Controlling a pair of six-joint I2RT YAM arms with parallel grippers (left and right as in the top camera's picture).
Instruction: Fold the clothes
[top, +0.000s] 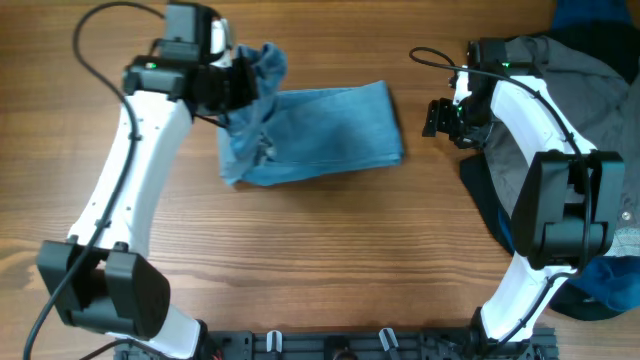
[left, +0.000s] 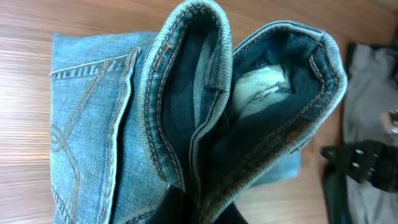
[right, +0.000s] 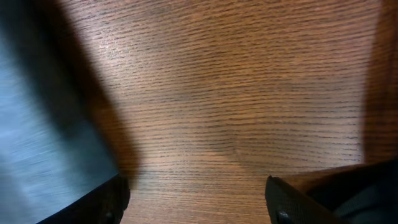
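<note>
We see the left gripper (top: 236, 88) clenched on the jeans (top: 320, 135) leg hems, raised near the desk (top: 330, 270) far edge, right gripper (top: 440, 118) jaws spread wide, empty, over wood

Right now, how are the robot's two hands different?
The left gripper is shut on the jeans, pinching one end up off the table; the right gripper is open and holds nothing. The left gripper is in the bunched cloth; the right gripper hangs over bare wood past the jeans' other end, not touching them. Both are black, on white arms.
</note>
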